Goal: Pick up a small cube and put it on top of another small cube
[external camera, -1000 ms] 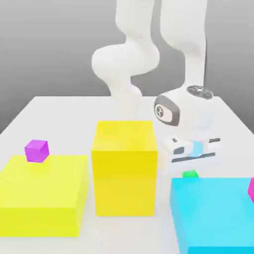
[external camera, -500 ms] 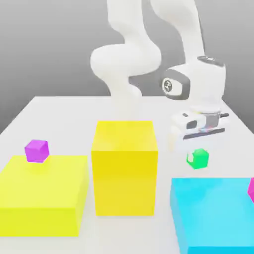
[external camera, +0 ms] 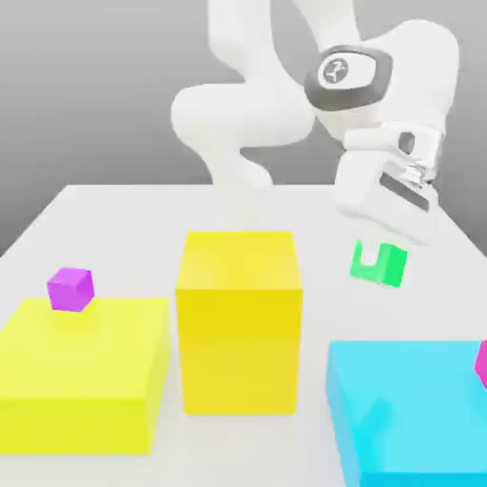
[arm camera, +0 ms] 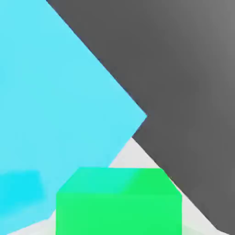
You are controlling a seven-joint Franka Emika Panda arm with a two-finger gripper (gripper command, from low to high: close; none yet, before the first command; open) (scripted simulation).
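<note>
The white robot arm bends over the table, and its gripper hangs in the air on the exterior view's right. The jaws are closed on the small green cube, and they hold it up off the table. The hand is tilted, so the cube hangs a bit crooked too. The cube is up and to the right of the gap between the tall yellow block and the flat cyan block. It does not touch either one.

In the hand view, the green cube sits very close to the camera, and the cyan block lies past it, with a bit of pale table beside it.

On the exterior view's left lies a flat yellow block, and a small magenta cube sits on top of it near the back edge. Another magenta cube peeks in at the right edge of the exterior view, on the cyan block. The tall yellow block stands in the middle, between the two flat blocks
</note>
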